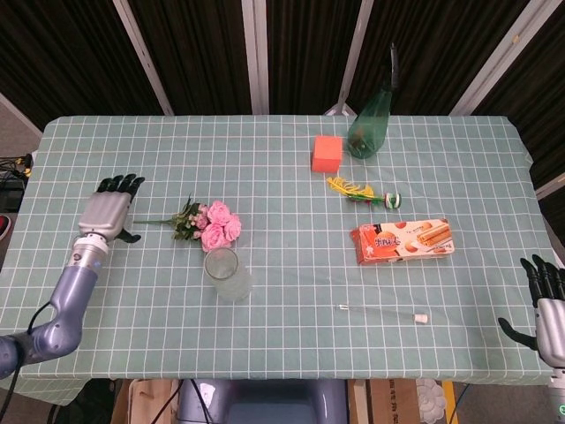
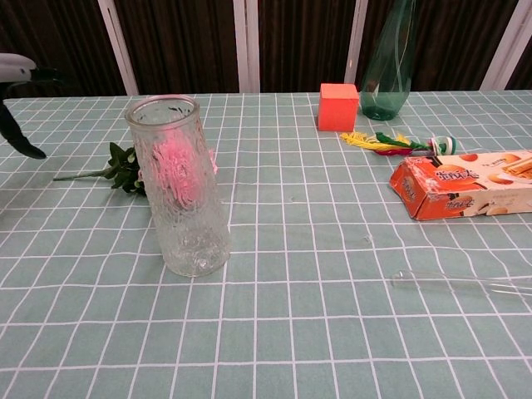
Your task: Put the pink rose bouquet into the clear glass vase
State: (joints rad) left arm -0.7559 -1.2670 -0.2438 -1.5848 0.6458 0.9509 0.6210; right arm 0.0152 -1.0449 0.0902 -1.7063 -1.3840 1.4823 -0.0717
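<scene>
Step in hand: reach for pickup, nothing grasped yet. The pink rose bouquet (image 1: 210, 224) lies flat just behind the clear glass vase (image 1: 227, 275), stem pointing toward my left hand (image 1: 108, 212). That hand hovers just off the stem tip, fingers spread, holding nothing. Next I must close on the stem. My right hand (image 1: 549, 312), well right of the vase, is spread and empty.
</scene>
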